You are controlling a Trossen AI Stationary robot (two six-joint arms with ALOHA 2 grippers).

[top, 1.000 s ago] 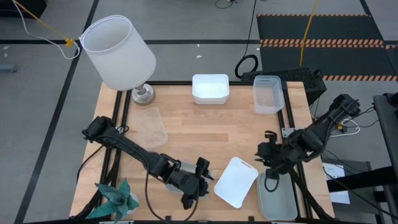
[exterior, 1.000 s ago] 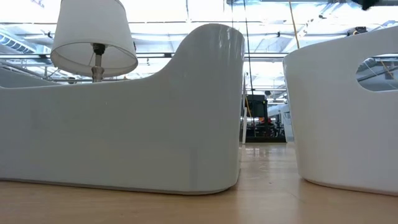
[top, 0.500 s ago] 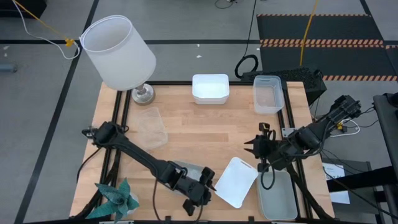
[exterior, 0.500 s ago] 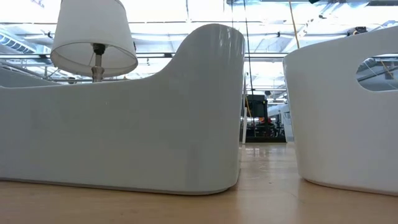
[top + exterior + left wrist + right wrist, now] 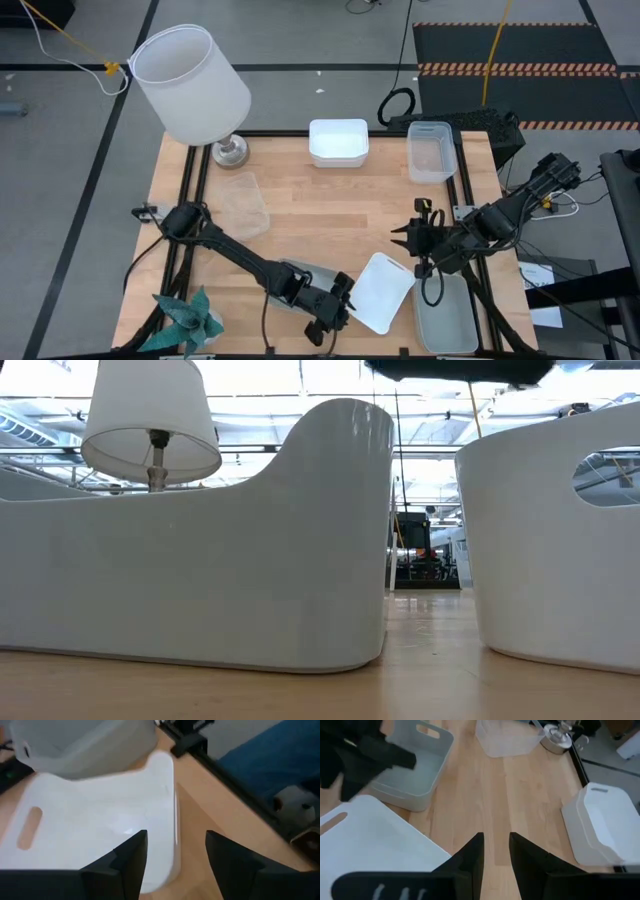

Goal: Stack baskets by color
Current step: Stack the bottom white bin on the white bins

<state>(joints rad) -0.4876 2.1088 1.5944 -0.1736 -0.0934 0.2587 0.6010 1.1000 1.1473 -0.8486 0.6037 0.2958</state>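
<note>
A white basket (image 5: pixel 380 292) lies askew on the table near the front edge. My left gripper (image 5: pixel 340 300) is open and low at its near-left side. In the left wrist view its fingers (image 5: pixel 131 862) stand either side of that basket's wall (image 5: pixel 174 835), one over the inside and one outside, apart from it. A grey-green basket (image 5: pixel 298 274) sits under the left arm. My right gripper (image 5: pixel 415 240) hovers above the table right of the white basket, with a narrow gap (image 5: pixel 496 855) and nothing in it. A second white basket (image 5: pixel 338 142) stands at the far edge.
A grey basket (image 5: pixel 445 315) sits at the near right corner and a clear one (image 5: pixel 432 152) at the far right. Another clear one (image 5: pixel 243 203) is on the left. A lamp with a big white shade (image 5: pixel 190 85) stands far left. A teal potted plant stands near left.
My left gripper has come down and moved toward the table's right and near edges, up to the near white basket's wall. My right gripper has rolled at the wrist while staying about where it was. No basket has moved.
</note>
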